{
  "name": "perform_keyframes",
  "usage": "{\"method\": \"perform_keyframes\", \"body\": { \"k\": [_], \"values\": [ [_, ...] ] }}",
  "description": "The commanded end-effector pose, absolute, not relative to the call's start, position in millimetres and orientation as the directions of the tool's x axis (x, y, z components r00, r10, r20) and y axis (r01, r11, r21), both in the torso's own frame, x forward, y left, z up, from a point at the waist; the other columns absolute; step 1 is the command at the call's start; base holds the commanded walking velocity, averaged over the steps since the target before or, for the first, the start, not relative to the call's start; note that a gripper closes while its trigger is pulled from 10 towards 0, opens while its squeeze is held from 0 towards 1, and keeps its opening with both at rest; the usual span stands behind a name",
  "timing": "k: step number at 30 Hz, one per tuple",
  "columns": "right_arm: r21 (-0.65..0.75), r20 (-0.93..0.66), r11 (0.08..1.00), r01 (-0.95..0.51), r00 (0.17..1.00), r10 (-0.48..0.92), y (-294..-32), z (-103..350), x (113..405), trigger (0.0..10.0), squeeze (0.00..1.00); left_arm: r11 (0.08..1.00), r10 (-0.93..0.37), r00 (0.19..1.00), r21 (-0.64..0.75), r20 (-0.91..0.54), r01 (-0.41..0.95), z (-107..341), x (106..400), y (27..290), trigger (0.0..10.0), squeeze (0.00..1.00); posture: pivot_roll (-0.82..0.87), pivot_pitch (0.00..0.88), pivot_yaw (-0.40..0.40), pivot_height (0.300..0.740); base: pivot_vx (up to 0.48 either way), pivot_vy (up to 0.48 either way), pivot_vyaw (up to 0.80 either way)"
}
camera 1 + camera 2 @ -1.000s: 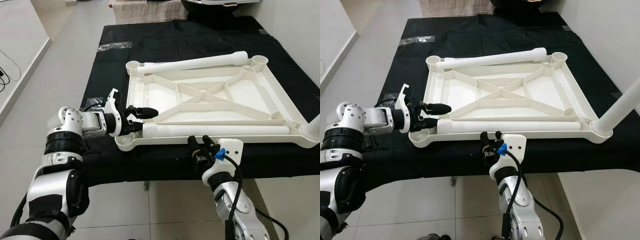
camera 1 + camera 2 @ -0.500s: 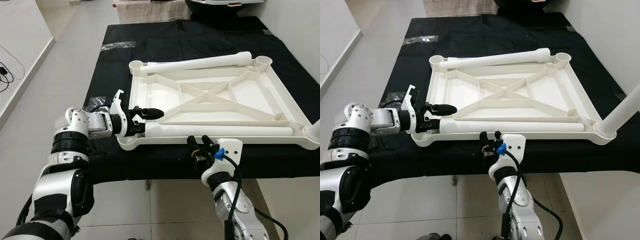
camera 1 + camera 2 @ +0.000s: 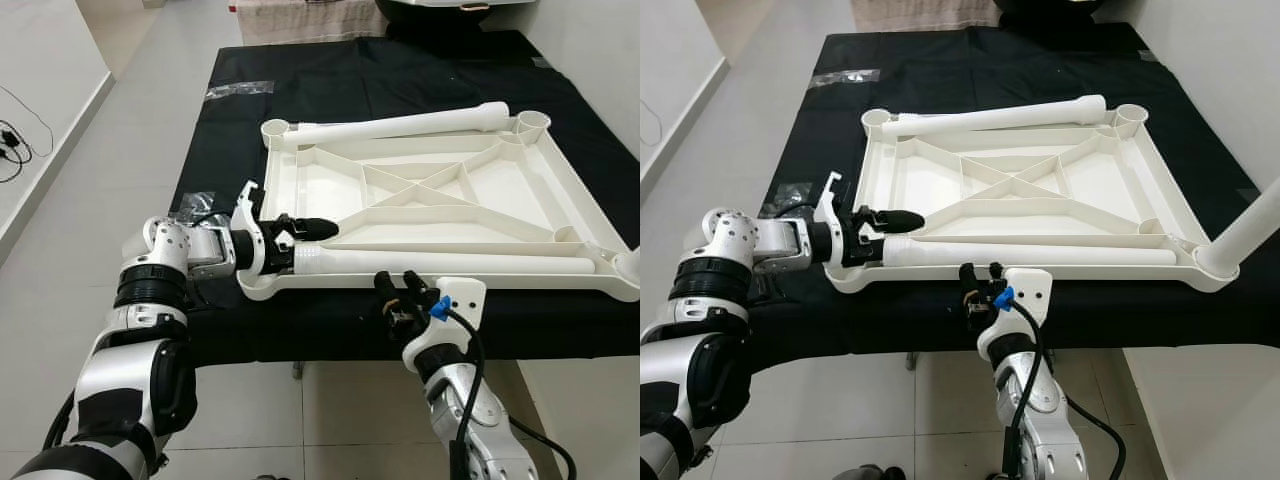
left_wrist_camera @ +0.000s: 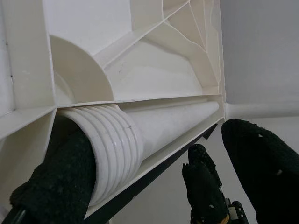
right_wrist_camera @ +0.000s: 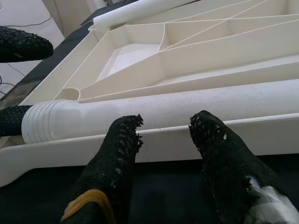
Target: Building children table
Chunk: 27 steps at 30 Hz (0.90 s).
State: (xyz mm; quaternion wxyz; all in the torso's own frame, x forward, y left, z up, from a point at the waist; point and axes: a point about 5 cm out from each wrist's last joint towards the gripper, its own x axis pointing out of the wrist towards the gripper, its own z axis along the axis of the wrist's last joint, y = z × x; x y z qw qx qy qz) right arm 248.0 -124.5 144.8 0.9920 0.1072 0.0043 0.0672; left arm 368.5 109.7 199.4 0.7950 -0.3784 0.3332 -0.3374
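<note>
An upside-down white tabletop [image 3: 330, 190] lies on the black-covered table [image 3: 300, 75]. One white leg [image 3: 400, 126] rests along its far rim. Another leg [image 3: 450, 262] lies inside its near rim, threaded end [image 4: 112, 149] toward my left gripper [image 3: 295, 245]. That gripper is open and has one finger [image 4: 56, 182] inside the hollow threaded end. A third leg [image 3: 1250, 225] stands in the near right corner socket. My right gripper [image 3: 398, 290] is open just below the tabletop's near rim, fingers [image 5: 117, 158] pointing up at the near leg [image 5: 187, 109].
A clear plastic bag [image 3: 235, 90] lies at the table's far left, and a smaller one [image 3: 190, 205] sits beside my left forearm. Tiled floor [image 3: 100, 170] with a cable [image 3: 20, 150] runs along the left. A wall [image 3: 1240, 90] stands close on the right.
My left gripper has slid rightward along the near rim until one finger is inside the leg's threaded end. The right gripper has stayed put. The camera has shifted slightly.
</note>
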Motion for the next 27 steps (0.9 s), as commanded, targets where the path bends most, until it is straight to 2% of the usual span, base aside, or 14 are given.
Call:
{"method": "perform_keyframes", "body": {
  "k": [1,3,6,10,19,20,21,22,23,27],
  "values": [
    [0.244,0.011,0.960,-0.139,0.990,0.141,-119.3,145.0,245.3,10.0,0.00,0.427,-0.826,0.516,-0.852,-0.229,0.304,201.3,366.2,102.2,10.0,0.00,0.09,0.164,0.041,0.740,0.000,0.000,0.00],
    [0.246,0.012,0.959,-0.138,0.990,0.140,-119.7,144.9,245.2,10.0,0.00,0.410,-0.835,0.507,-0.856,-0.213,0.316,203.6,365.3,101.0,10.0,0.00,0.09,0.160,0.042,0.740,0.000,0.000,0.00],
    [0.292,0.021,0.948,-0.125,0.992,0.124,-123.5,145.2,245.5,10.0,0.00,0.322,-0.882,0.454,-0.867,-0.128,0.381,216.3,358.1,96.7,10.0,0.00,0.09,0.154,0.040,0.740,0.000,0.000,0.00],
    [0.347,0.025,0.931,-0.113,0.993,0.112,-127.2,145.4,245.9,10.0,0.00,0.275,-0.900,0.428,-0.864,-0.078,0.421,223.4,353.9,96.3,10.0,0.00,0.10,0.157,0.040,0.740,0.000,0.000,0.00],
    [0.437,0.030,0.893,-0.104,0.994,0.101,-132.5,146.8,246.8,10.0,0.00,0.271,-0.901,0.428,-0.869,-0.077,0.414,222.2,352.2,98.3,10.0,0.00,0.09,0.159,0.036,0.740,0.000,0.000,0.00],
    [0.449,0.030,0.888,-0.101,0.995,0.098,-133.6,146.7,247.0,10.0,0.00,0.276,-0.900,0.428,-0.871,-0.085,0.407,219.7,351.6,98.1,4.9,0.00,0.09,0.158,0.037,0.740,0.000,0.000,0.00],
    [0.452,0.029,0.886,-0.101,0.995,0.099,-134.0,146.6,247.0,10.0,0.00,0.281,-0.899,0.429,-0.872,-0.093,0.401,217.8,351.3,98.1,3.4,0.00,0.09,0.158,0.037,0.740,0.000,0.000,0.00],
    [0.452,0.029,0.886,-0.101,0.995,0.099,-134.0,146.6,247.0,10.0,0.00,0.281,-0.899,0.429,-0.872,-0.093,0.401,217.8,351.3,98.1,3.4,0.00,0.09,0.158,0.037,0.740,0.000,0.000,0.00],
    [0.452,0.031,0.886,-0.104,0.994,0.101,-133.5,146.8,247.0,10.0,0.00,0.281,-0.898,0.429,-0.873,-0.094,0.398,217.0,351.1,98.0,0.0,0.00,0.09,0.158,0.037,0.740,0.000,0.000,0.00],
    [0.444,0.032,0.890,-0.105,0.994,0.102,-133.0,147.4,247.3,10.0,0.00,0.274,-0.900,0.427,-0.872,-0.084,0.406,218.4,349.5,97.7,0.0,0.00,0.09,0.160,0.034,0.740,0.000,0.000,0.00]
  ]
}}
